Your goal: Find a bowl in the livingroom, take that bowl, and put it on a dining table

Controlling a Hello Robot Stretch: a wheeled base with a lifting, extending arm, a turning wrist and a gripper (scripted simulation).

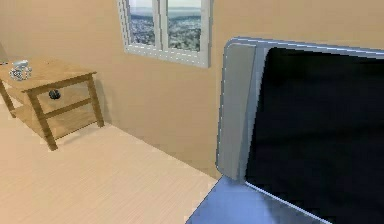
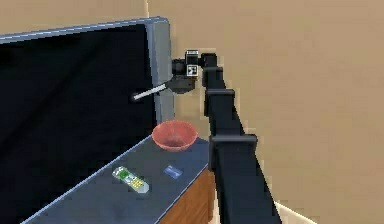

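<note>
Red bowl stands upright at the far end of the dark TV stand, beside the television. Judged light, rigid and smooth, so best taken at the rim. The arm is extended. The gripper points left across the screen edge, above the bowl in the arm side view. Finger spread and load cannot be told.

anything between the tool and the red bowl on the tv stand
No, that stretch is bare in the arm side view: nothing sits between the tool and the red bowl, and the tv's grey frame stands behind the gap.
</note>
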